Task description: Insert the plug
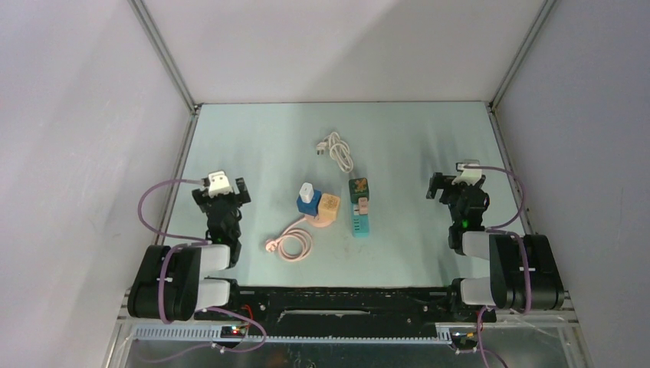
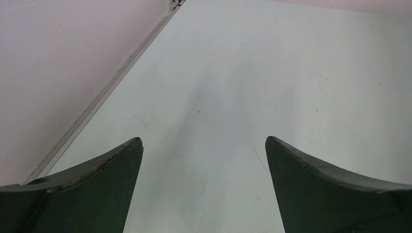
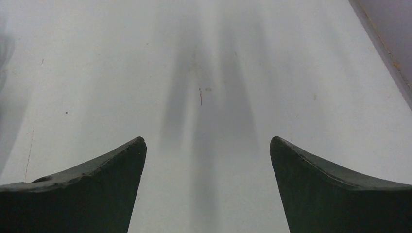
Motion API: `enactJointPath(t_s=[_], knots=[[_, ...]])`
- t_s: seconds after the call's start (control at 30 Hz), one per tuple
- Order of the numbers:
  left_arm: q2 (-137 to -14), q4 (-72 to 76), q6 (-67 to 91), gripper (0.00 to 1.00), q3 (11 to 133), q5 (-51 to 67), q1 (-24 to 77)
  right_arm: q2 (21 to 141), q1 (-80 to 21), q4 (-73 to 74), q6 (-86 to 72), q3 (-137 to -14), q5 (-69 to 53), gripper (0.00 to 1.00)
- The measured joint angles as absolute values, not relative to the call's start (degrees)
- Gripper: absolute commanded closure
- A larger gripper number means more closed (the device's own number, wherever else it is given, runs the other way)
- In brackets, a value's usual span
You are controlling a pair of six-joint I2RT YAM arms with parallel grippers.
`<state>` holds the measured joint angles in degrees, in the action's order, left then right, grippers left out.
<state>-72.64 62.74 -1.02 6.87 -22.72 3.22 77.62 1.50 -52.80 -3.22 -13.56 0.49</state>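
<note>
As both wrist views show, my left gripper (image 1: 222, 193) (image 2: 203, 141) and my right gripper (image 1: 457, 187) (image 3: 208, 141) stand spread as wide as they go. Only bare table (image 2: 233, 73) shows between the dark fingers (image 2: 92, 187), and neither gripper holds or touches anything. From above, the left gripper hangs at 9 o'clock of the table's middle and the right gripper at 3 o'clock, both well apart from the things lying between them.

The white cable (image 1: 341, 153) lies at 12 o'clock of that group. Its white plug (image 1: 320, 146) is at the cable's 10 o'clock end, nose toward 6 o'clock, with the cord looping off toward 5 o'clock. The pink cable (image 1: 295, 244) is coiled at 7 o'clock. Its pink plug (image 1: 270, 245) sticks out toward 9 o'clock, and the cord's other end climbs toward 1 o'clock, under the tan cube (image 1: 329, 204). A blue cube (image 1: 308, 202) with a white block on top sits against the tan cube at its 9 o'clock. The strip (image 1: 362, 222) lies near the tan cube at its 3 o'clock, long axis running 12 to 6, with a green cube (image 1: 359, 188) at its 12 o'clock end.

The wrist views take in only table and some wall, and my fingers are cut off by the lower edge. From above, prongs and sockets are too small to make out, and I cannot tell whether the green cube is plugged into the strip or only resting on it
</note>
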Motion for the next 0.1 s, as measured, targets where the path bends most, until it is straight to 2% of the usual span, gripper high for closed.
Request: enactJointPath(t_s=[0.1], knots=[[-72.64, 62.48, -1.02, 0.0, 7.09, -22.72, 3.22, 77.62, 1.5, -52.77, -3.22, -13.56, 0.51, 0.0]])
